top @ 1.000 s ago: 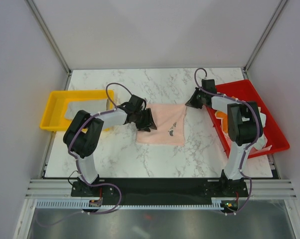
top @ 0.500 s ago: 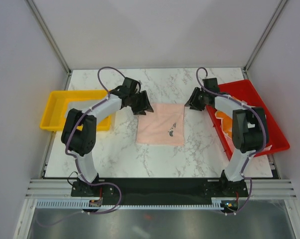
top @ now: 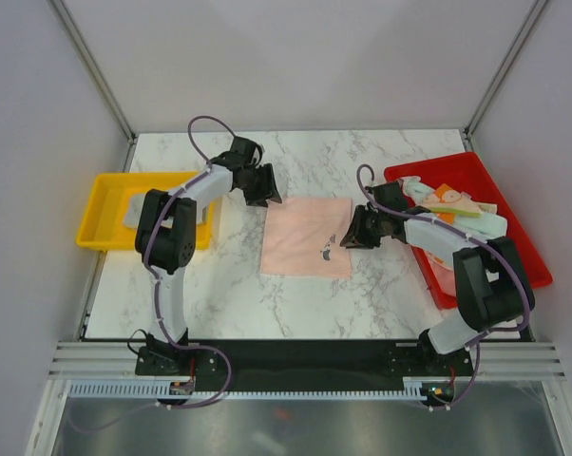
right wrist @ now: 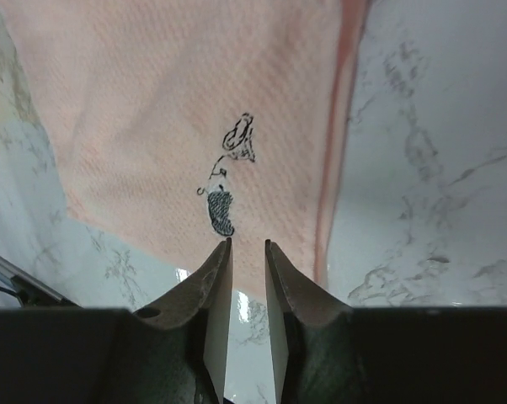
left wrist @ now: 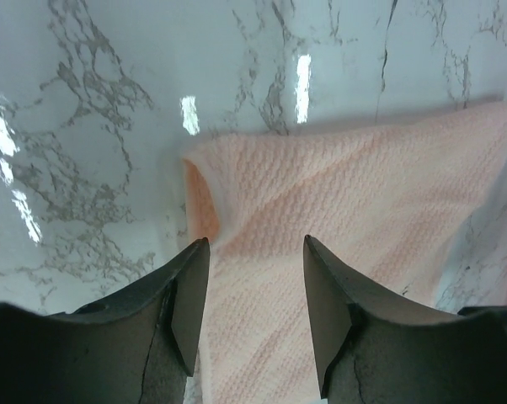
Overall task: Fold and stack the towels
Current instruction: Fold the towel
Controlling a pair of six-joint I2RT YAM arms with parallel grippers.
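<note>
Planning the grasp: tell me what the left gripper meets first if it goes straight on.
Likely the pale pink towel, near its corner; the left gripper points down at it, height above unclear.

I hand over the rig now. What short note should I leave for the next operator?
Left gripper: jaws open, empty, at the far left corner of the pink towel.
Right gripper: jaws narrowly apart, empty, by its right edge.
The pink towel lies flat in the middle; other towels are heaped in the red tray; something grey is in the yellow tray.
Done: one towel laid out.
Left: fold it, then the rest, and stack.
</note>
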